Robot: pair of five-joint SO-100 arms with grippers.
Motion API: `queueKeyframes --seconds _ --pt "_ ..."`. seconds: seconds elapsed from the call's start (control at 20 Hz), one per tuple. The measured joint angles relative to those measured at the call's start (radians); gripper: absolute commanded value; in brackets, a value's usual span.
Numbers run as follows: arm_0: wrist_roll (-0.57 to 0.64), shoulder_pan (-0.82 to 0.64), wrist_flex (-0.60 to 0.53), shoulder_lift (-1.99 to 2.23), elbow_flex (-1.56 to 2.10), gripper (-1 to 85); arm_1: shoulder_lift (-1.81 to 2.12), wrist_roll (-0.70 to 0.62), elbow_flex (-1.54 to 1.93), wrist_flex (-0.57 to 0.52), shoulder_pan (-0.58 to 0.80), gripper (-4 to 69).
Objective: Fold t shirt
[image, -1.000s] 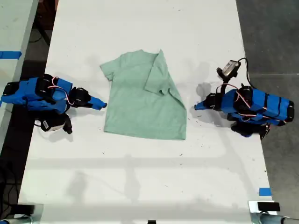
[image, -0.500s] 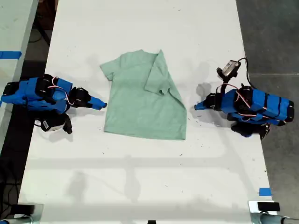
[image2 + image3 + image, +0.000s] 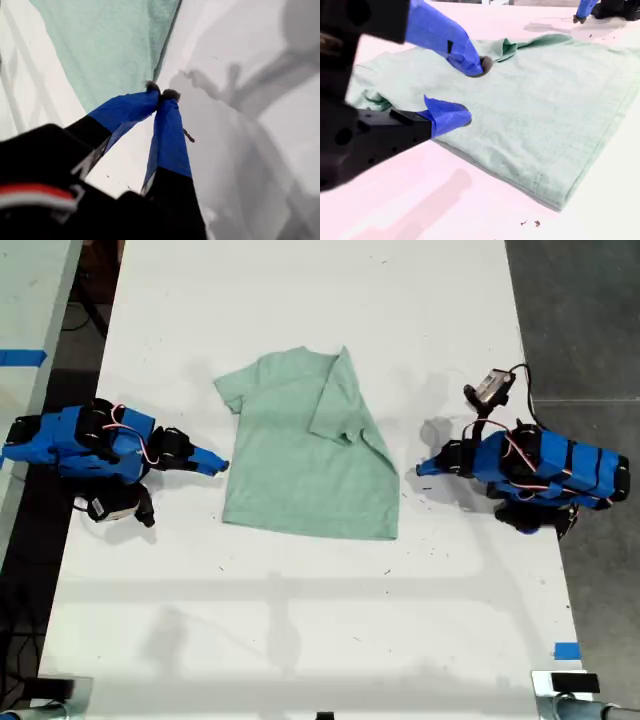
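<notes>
The pale mint-green t shirt [image 3: 290, 460] lies flat in the middle of the white table [image 3: 300, 620], neck towards the far end. One sleeve and side are folded in over its body on the exterior view's right. My first gripper [image 3: 422, 469] is shut and empty, resting just off the folded edge on that side; its tips [image 3: 161, 93] meet right by the t shirt [image 3: 110, 45]. My second gripper [image 3: 218, 466] stands open on the exterior view's left, a little clear of the shirt's edge. Its jaws [image 3: 474, 91] are apart and hold nothing, with the t shirt [image 3: 545, 110] spread beyond them.
Both blue arms lie low on the table at the shirt's two sides. A small camera on a cable [image 3: 490, 388] sticks up above the first arm. Blue tape marks sit at the exterior view's lower right [image 3: 566, 650] and on a neighbouring surface [image 3: 20, 357].
</notes>
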Motion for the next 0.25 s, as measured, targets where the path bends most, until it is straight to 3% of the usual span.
queueKeyframes --seconds 0.25 --pt "0.0 0.0 0.0 0.0 0.0 12.3 0.0 0.0 0.0 0.0 0.0 2.0"
